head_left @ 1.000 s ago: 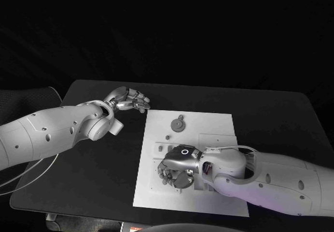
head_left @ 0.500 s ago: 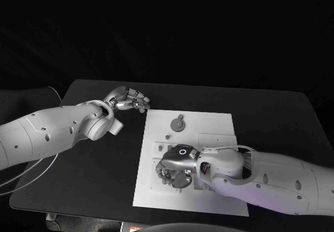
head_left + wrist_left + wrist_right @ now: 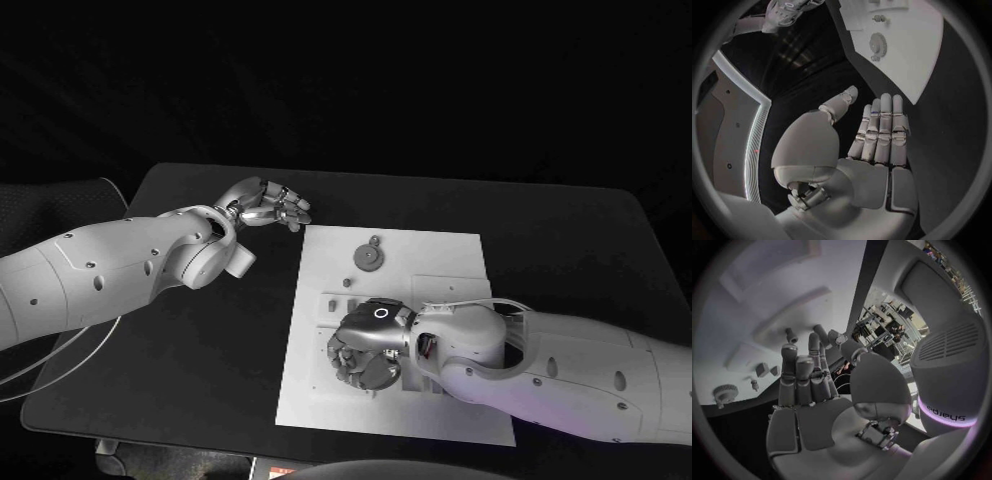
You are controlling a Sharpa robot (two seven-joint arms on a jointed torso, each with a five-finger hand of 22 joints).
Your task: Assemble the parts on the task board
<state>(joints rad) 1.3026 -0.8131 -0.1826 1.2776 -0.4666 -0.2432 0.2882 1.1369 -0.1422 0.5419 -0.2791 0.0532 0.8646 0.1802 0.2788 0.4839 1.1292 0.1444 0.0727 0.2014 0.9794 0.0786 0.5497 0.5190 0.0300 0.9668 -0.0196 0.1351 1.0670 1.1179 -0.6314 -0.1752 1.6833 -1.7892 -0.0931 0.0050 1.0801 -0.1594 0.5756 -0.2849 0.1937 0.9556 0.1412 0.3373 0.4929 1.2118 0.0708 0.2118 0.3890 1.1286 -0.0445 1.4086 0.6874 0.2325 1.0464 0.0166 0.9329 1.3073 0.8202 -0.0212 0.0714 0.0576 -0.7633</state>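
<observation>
**Right hand shifts over the board's near half**

Since a second ago the right hand has edged slightly on the board, fingers curled down; whether it grips anything I cannot tell. Its wrist view shows small parts beyond the fingertips. Left hand hovers off the board's far-left corner, fingers straight, empty; the gear lies nearby.
</observation>
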